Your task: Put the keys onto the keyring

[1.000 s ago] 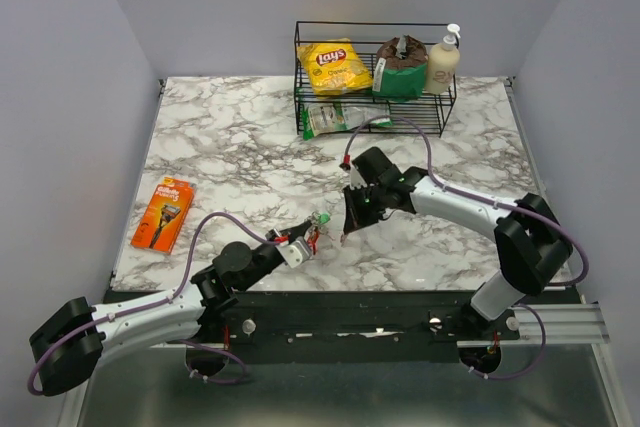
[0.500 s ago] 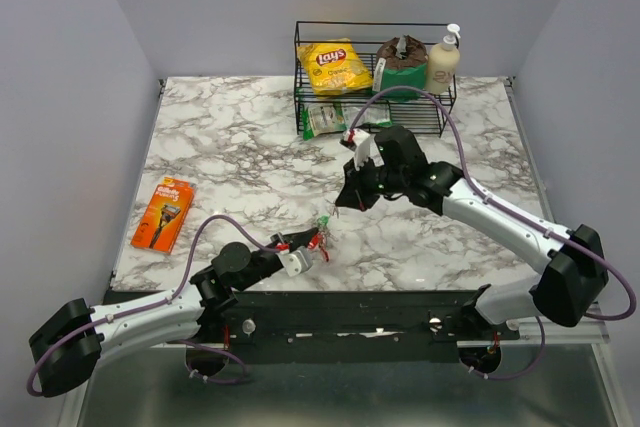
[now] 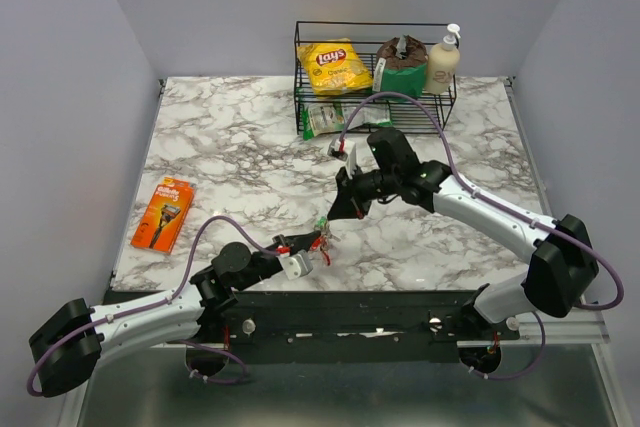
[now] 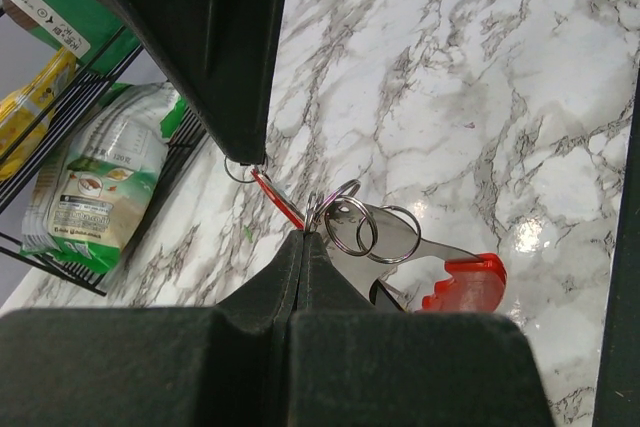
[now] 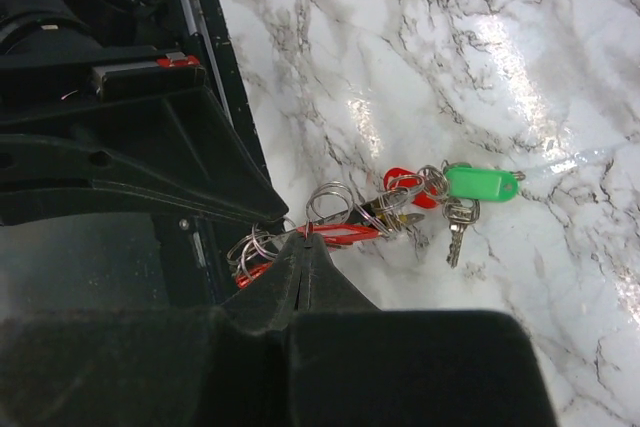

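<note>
Inspector: Over the last half second your right gripper (image 5: pixel 305 237) has eased down and left toward the bunch, and that arm's elbow has drawn in. Your left gripper (image 4: pixel 305 237) has hardly shifted.

Operator: What do you record, left to right?

Inspector: First, an orange razor pack (image 3: pixel 163 213) lies at the far left of the marble table (image 3: pixel 230 147), well apart from the work. Next, low at the near edge, your left gripper has its fingers pressed together on the keyring (image 4: pixel 340 227), whose wire coils stand out right at the tips. The silvery flat piece (image 4: pixel 410 242) and a red tag (image 4: pixel 468 282) hang in the air just beyond. From there the red oval loop (image 4: pixel 278 197) runs up to your right gripper, whose fingers are closed flat on its other end. A key (image 5: pixel 456 225) with a green tag (image 5: pixel 480 182) lies at the outer end of the bunch. I cannot tell whether it already sits on a ring. The wire rack (image 3: pixel 372 24) at the back plays no part.

Operator: Which step is this?

Inspector: In my judgement, you have the bunch stretched between both grippers to present the ring, and threading is not shown finished. The next move calls for a firm left pinch and small working motions at the ring's split. A hard pull would likely slip the loop from your fingertips
</note>
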